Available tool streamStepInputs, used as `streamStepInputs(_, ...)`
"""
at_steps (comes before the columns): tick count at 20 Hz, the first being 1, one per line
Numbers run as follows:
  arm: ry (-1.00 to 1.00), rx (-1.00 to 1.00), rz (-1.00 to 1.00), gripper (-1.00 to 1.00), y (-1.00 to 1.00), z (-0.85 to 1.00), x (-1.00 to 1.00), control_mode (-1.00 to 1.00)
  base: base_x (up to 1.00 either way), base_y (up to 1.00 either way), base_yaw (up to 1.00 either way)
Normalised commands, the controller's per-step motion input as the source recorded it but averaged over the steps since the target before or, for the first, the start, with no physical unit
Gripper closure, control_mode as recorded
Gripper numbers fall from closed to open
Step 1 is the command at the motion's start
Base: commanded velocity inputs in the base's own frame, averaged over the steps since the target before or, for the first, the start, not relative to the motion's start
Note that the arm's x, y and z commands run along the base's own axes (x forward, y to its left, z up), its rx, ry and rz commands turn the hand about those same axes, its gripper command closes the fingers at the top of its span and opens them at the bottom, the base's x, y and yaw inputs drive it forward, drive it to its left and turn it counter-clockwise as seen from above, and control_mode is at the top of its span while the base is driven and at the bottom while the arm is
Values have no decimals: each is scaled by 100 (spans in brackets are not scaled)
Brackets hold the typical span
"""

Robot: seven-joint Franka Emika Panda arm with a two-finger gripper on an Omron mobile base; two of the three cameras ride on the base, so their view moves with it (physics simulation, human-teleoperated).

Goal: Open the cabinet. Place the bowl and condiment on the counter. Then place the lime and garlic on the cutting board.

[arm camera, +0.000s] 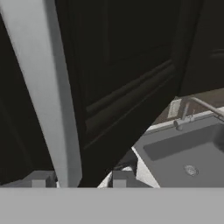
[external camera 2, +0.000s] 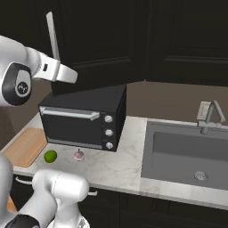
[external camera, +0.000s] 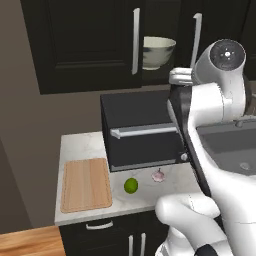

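One bowl (external camera: 158,50), one lime (external camera: 131,185), one garlic (external camera: 158,175) (all single).

No legible text, labels, brands or numbers anywhere. Toaster oven (external camera 2: 84,119) front: three plain knobs, no readable markings. Cabinet (external camera: 85,45) doors plain. Bowl (external camera: 158,51) carries faint dark markings, not readable as writing. Round emblem on the arm joint too small to read.

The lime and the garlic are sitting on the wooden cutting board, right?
No. In the left base view the lime and the garlic sit on the counter, in front of the black oven. The cutting board is beside them.
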Motion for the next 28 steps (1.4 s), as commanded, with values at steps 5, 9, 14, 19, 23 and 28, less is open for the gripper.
streamStepInputs(5,0,9,-9,100,-85,0,-100,-100,0,0,0)
streamStepInputs(9,-1,3,-4,100,-40,0,-100,-100,0,0,0)
streamStepInputs(14,-4,-24,0,100,100,0,-100,-100,0,0,0)
streamStepInputs(19,1,-39,0,-100,100,32,-31,-100,0,0,0)
streamStepInputs(23,7,-22,-3,-100,75,20,63,-100,0,0,0)
streamStepInputs(28,15,-27,-8,-100,3,-8,97,-100,0,0,0)
